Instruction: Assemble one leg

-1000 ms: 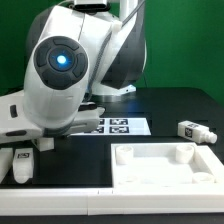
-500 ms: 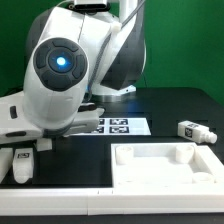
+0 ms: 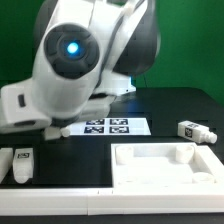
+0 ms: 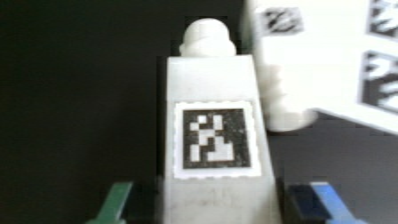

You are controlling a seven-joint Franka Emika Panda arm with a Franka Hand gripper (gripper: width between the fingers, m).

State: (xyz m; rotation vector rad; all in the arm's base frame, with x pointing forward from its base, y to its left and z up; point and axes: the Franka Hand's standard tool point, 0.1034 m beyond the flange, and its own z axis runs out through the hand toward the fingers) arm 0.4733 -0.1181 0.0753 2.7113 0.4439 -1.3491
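In the wrist view a leg (image 4: pixel 217 120), a white block with a tag sticker and a rounded peg end, lies lengthwise between my gripper's (image 4: pixel 217 203) green and blue fingertips (image 4: pixel 121 201), which are shut on its sides. In the exterior view the arm's body mostly hides the gripper, but this leg's end shows just below it. Another leg (image 3: pixel 195 131) lies on the exterior view's right, and two more legs (image 3: pixel 22 163) lie on its left. The large white panel (image 3: pixel 165 165) with raised rims lies at the front.
The marker board (image 3: pixel 105 126) lies behind the panel and shows beside the held leg in the wrist view (image 4: pixel 338 60). The table is black. A green wall stands behind.
The arm was still, then rose and swung toward the exterior view's right. The held leg near the marker board's left end has lifted off the table.
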